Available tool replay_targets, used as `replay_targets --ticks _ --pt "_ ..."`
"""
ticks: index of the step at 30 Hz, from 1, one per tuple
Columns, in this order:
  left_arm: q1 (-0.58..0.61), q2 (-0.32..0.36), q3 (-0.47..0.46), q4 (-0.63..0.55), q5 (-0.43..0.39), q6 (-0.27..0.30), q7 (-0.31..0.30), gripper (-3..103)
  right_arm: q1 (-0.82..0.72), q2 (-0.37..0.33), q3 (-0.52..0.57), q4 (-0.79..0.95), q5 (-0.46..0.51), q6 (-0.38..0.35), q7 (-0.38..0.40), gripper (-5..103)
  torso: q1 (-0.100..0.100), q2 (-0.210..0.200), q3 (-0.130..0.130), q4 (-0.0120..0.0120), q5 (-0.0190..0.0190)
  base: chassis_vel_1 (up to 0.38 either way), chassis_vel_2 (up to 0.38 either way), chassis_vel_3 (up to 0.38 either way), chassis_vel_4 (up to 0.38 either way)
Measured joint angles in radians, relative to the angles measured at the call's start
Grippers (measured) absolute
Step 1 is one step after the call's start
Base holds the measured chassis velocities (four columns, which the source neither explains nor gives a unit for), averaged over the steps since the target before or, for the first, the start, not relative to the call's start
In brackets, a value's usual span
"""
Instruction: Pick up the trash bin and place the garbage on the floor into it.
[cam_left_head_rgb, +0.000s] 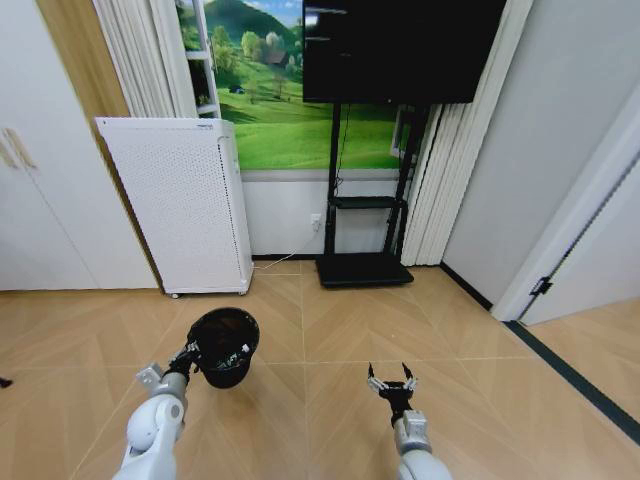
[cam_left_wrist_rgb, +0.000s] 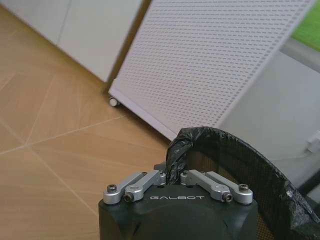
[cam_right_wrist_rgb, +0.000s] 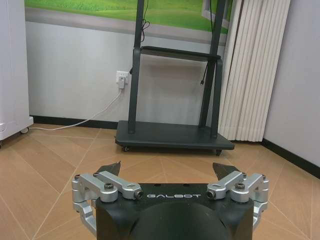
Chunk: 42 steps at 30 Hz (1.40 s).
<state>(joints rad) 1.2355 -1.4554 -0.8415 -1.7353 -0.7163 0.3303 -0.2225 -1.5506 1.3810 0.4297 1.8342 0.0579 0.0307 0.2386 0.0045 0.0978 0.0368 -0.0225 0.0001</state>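
The trash bin (cam_left_head_rgb: 223, 345), a small round black mesh basket lined with a black bag, hangs low at the left over the wood floor (cam_left_head_rgb: 320, 330). My left gripper (cam_left_head_rgb: 190, 356) is shut on its near rim. In the left wrist view the gripper (cam_left_wrist_rgb: 172, 175) pinches the bagged edge of the bin (cam_left_wrist_rgb: 240, 165). My right gripper (cam_left_head_rgb: 391, 380) hangs open over bare floor at the lower right, nothing between its fingers (cam_right_wrist_rgb: 112, 167). Small bits of garbage show inside the bin.
A white perforated appliance (cam_left_head_rgb: 185, 200) on casters stands against the wall behind the bin. The black TV stand base (cam_left_head_rgb: 363, 270) sits ahead beside the curtains. A white cabinet (cam_left_head_rgb: 50, 200) is at the left. A dark floor strip (cam_left_head_rgb: 570, 375) runs at the right.
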Motion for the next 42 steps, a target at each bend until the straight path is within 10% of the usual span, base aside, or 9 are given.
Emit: replay_targets --ticks 8,21,42 --pt "-0.121 0.042 -0.046 0.206 -0.099 -0.059 -0.079 7 0.014 -0.004 -0.012 -0.012 -0.005 0.000 -0.001 100 0.000 0.000 0.000 0.0005 -0.0001 0.000 0.000 0.000 0.000" --pt "-0.370 0.115 -0.044 0.579 -0.056 -0.099 0.005 7 0.055 -0.010 -0.025 -0.049 -0.005 0.000 0.002 100 0.000 0.000 0.000 0.0002 -0.0001 0.000 0.000 0.000 0.000" --pt "-0.527 0.068 -0.017 0.777 0.088 -0.139 0.048 7 0.117 -0.015 -0.030 -0.112 0.029 0.008 0.001 100 0.000 0.000 0.000 0.0003 0.0000 0.000 0.000 0.000 0.000"
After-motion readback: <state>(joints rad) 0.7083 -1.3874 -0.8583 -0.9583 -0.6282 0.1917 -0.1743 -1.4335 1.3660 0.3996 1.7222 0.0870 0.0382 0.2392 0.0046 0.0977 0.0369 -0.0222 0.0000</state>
